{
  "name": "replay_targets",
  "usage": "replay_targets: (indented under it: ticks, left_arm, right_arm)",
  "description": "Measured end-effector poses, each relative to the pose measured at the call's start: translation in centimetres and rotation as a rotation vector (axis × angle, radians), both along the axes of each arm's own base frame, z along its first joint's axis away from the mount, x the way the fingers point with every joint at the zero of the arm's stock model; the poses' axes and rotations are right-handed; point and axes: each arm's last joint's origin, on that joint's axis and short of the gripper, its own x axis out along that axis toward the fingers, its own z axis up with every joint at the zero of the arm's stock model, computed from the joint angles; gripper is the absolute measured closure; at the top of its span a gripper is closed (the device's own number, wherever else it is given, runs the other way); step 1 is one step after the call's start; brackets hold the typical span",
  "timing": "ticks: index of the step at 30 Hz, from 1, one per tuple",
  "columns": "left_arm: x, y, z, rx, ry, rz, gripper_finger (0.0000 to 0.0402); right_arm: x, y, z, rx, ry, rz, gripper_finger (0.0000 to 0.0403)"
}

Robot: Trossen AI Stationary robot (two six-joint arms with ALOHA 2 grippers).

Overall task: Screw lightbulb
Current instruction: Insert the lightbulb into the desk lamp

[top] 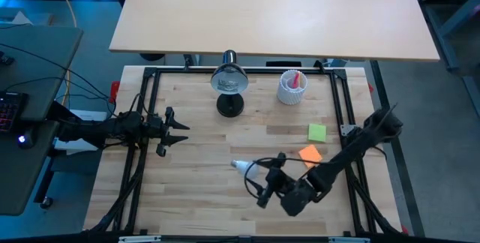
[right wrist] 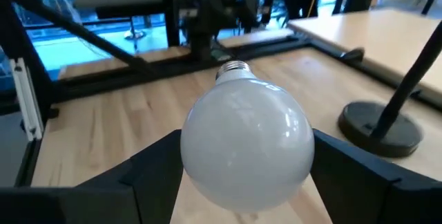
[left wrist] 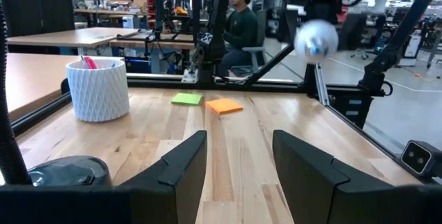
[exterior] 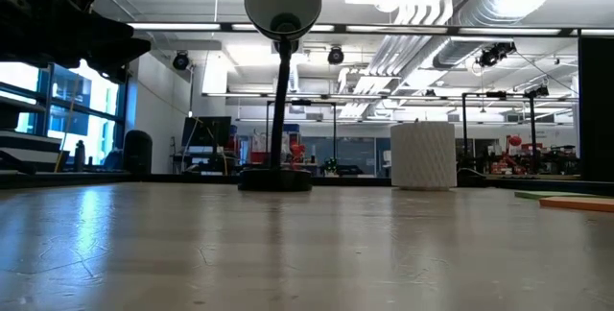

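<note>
White frosted lightbulb (right wrist: 243, 140) sits clamped between the two fingers of the right hand (top: 255, 175), its silvery screw base pointing away from the wrist. In the high view the bulb (top: 241, 166) is over the front middle of the wooden counter (top: 195, 190), in front of the black desk lamp (top: 229, 85) and well apart from it. Left hand (top: 182, 132) waits at the counter's left side, fingers (left wrist: 181, 163) spread apart and holding nothing. White ribbed cup (top: 292, 87) stands beside the lamp.

Overhead view looks straight down; low view sits at tabletop level; both share the lamp (top: 229, 85) (exterior: 280, 71)
</note>
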Motion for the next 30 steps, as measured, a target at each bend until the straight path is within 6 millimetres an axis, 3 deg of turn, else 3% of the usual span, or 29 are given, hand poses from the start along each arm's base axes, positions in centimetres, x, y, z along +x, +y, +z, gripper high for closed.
replay_targets:
  ticks: [3, 7, 12, 16, 19, 25, 30]
  left_arm:
    - [0.0, 0.0, 0.0, 0.000, -0.001, 0.000, 0.0241]
    - [-0.1, 0.0, 1.2, 0.008, -0.124, 0.003, 0.0241]
    - [-0.7, 0.0, 3.6, -0.093, -0.383, -0.011, 0.0241]
    - [-1.3, 0.1, 4.8, -0.130, -0.509, -0.027, 0.0241]
    - [-1.1, 0.1, 4.5, -0.115, -0.481, 0.000, 0.0241]
    - [0.2, 1.2, 3.1, -0.094, -0.311, 0.367, 0.0241]
    - [1.1, 2.0, 2.7, -0.002, -0.241, 0.552, 0.0241]
  right_arm:
    - [0.3, 0.2, -0.9, 0.005, 0.011, -0.004, 0.0122]
    - [0.4, -0.2, -0.4, -0.046, 0.028, 0.007, 0.0122]
    - [1.2, -2.5, 0.6, -0.038, 0.075, 0.045, 0.0122]
    - [2.1, -4.6, 0.1, -0.025, 0.177, 0.101, 0.0122]
    - [2.7, -6.2, -0.5, -0.014, 0.266, 0.139, 0.0122]
    - [3.3, -9.4, -1.4, -0.035, 0.412, 0.125, 0.0122]
    - [3.7, -12.1, -2.3, -0.023, 0.459, 0.078, 0.0122]
